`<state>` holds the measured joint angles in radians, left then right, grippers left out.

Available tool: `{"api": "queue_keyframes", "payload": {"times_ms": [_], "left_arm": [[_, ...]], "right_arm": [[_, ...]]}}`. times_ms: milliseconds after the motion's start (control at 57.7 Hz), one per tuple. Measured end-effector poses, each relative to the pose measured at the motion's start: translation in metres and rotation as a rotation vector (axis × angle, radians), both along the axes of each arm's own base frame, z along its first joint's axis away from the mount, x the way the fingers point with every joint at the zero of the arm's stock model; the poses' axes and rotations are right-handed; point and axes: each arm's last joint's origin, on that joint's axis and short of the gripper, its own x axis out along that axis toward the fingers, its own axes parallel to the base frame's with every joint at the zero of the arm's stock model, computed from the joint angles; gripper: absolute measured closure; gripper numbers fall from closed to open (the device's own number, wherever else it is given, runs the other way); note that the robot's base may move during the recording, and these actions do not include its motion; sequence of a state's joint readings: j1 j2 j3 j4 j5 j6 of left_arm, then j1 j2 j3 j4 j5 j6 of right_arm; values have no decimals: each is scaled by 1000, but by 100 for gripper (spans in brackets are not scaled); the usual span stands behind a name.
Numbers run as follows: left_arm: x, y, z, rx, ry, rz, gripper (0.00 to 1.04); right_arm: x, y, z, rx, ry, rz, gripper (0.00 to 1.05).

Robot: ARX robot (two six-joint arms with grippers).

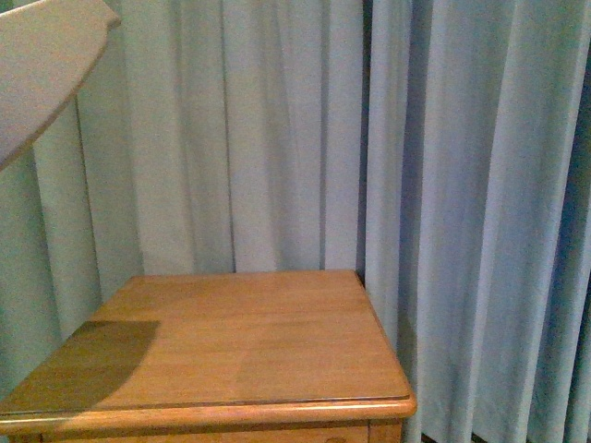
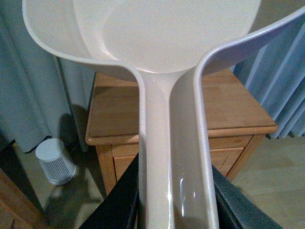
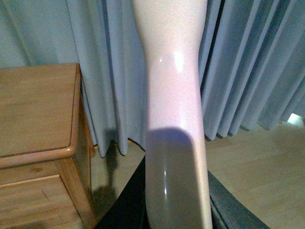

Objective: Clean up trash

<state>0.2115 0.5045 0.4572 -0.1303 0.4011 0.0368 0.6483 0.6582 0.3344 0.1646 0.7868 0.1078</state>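
My left gripper (image 2: 174, 210) is shut on the handle of the pale pink dustpan (image 2: 157, 33). It holds the pan up in the air in front of the wooden nightstand (image 2: 119, 109). The pan's rim also shows at the top left of the front view (image 1: 42, 65). The pan looks empty inside. My right gripper (image 3: 174, 210) is shut on the pale pink broom handle (image 3: 174, 95), which stands up before the curtain. No white wad of trash shows in any view.
The wooden nightstand (image 1: 231, 341) has a bare top and stands against light blue curtains (image 1: 443, 185). A small white ribbed bin (image 2: 56, 161) stands on the floor beside the nightstand. Light wooden floor (image 3: 257, 162) lies beside the nightstand.
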Motion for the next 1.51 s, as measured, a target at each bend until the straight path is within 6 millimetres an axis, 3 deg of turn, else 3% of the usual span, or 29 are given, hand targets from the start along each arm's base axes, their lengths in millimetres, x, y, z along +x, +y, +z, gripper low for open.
{"api": "queue_keyframes", "payload": {"times_ms": [1507], "left_arm": [[0,0,-2,-1,4,0,78]], "right_arm": [[1,-1,-1,-5,1,-6,86]]}}
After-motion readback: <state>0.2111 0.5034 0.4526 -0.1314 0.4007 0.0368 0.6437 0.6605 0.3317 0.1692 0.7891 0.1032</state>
